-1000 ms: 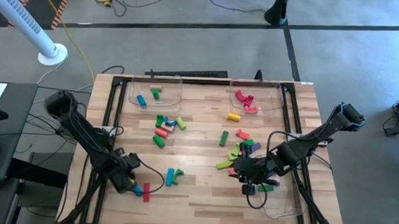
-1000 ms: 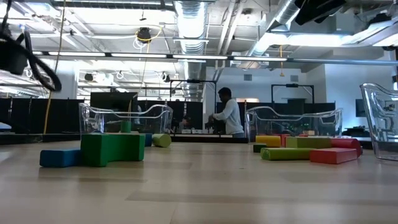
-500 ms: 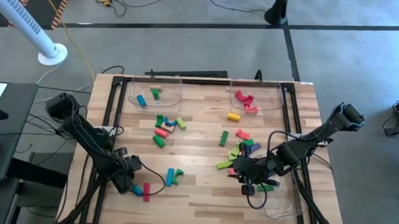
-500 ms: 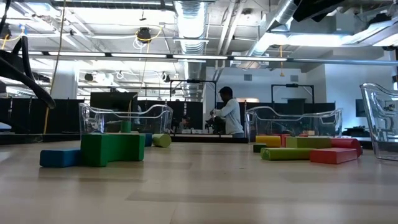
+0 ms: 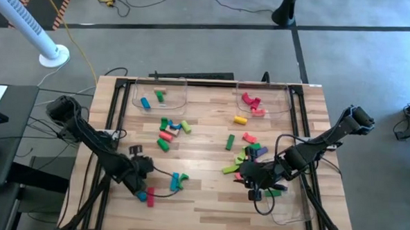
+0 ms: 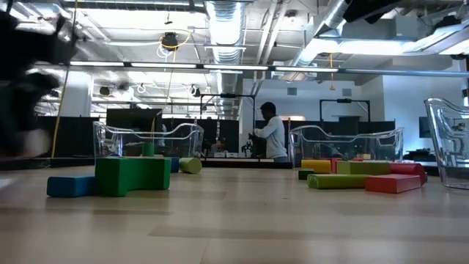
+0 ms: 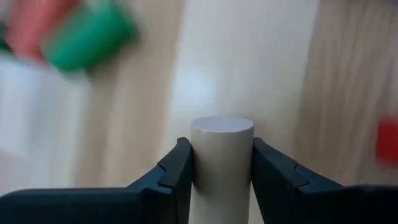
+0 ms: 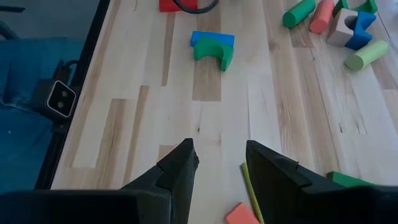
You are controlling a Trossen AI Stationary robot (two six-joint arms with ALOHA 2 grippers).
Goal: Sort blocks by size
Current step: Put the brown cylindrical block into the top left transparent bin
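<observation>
Two arms are working over the table [image 5: 201,201], each with one gripper. Three clear trays [image 5: 159,92] are sitting there. Roughly two dozen coloured blocks [image 5: 171,131] are showing; exact count unclear.

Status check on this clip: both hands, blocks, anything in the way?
Left hand shut on tan cylinder, near table's front left. Right hand open, empty, by block pile. Loose blocks mid-table, few in far trays. Nothing blocking.
</observation>
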